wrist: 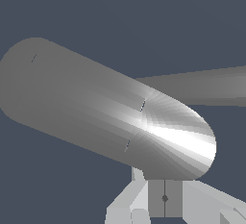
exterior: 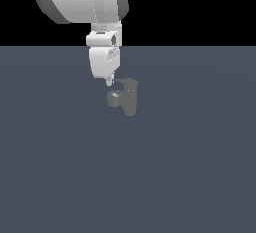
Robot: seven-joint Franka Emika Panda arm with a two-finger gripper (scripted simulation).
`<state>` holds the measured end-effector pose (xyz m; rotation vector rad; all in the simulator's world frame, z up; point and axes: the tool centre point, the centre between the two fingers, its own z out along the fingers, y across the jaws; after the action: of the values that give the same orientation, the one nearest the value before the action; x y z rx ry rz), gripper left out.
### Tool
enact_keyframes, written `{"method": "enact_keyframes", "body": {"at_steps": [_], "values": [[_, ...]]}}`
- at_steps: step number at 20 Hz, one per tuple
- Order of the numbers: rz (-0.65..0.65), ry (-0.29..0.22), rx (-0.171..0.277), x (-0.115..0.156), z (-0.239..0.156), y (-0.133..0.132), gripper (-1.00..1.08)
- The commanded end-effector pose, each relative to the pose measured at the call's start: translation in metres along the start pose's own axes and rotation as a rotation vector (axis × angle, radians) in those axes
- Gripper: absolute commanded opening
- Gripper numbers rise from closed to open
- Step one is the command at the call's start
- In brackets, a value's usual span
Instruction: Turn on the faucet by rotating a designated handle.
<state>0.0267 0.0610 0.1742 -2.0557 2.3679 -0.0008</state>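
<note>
**Exterior view: claw tip at the lever's end**

My claw [exterior: 109,81] hangs tip-down just beside the handle [exterior: 122,81], placed to push it round; I cannot tell how wide it is parted. Right of it, the faucet [exterior: 130,97] stands upright on the floor [exterior: 190,167].

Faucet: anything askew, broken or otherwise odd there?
Nothing stands out. The faucet stands upright on the plain grey floor, spout sticking out toward the exterior view's left, thin handle level on top. The pincer hangs at the handle's tip; actual contact can't be confirmed.
</note>
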Motion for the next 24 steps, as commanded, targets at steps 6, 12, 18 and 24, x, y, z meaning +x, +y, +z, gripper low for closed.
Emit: {"method": "enact_keyframes", "body": {"at_steps": [6,12,18,24], "values": [[0.01,0.003,-0.002,0.044,0.0,0.008,-1.0],[0.013,0.004,-0.004,0.081,0.001,0.016,-1.0],[-0.02,-0.003,-0.002,0.069,0.0,0.007,-1.0],[-0.008,-0.001,-0.003,0.097,0.0,-0.007,-1.0]]}}
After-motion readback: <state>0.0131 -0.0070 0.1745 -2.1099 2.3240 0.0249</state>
